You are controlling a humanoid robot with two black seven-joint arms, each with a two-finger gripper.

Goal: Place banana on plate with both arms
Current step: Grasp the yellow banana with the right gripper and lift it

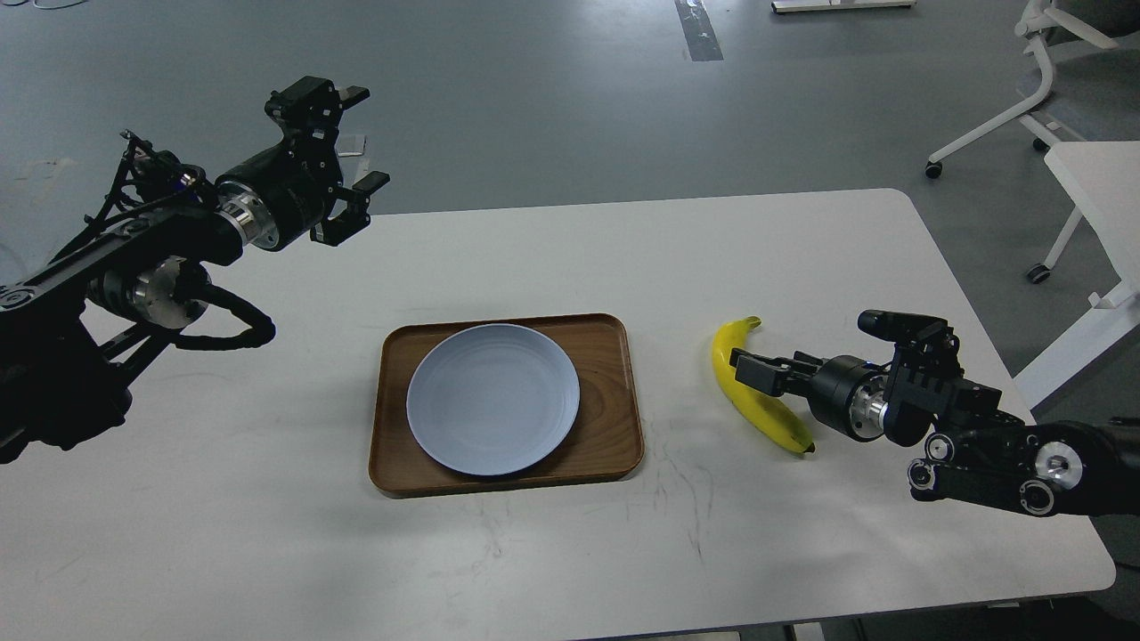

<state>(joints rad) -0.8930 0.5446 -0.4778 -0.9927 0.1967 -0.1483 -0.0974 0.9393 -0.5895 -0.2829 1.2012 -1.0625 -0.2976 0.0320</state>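
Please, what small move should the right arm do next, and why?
Probably close the right tool on the banana. Its tip already meets the banana's middle, and the banana lies on the table, right of the tray holding the empty plate. Whether its fingers straddle the fruit is unclear. The left tool is open, raised far away.

The plate (492,398) sat on the tray (606,392) at frame centre on the table (570,552). The banana (757,387) lay right of the tray, beside the right gripper (753,371); the left gripper (356,142) hung upper left.
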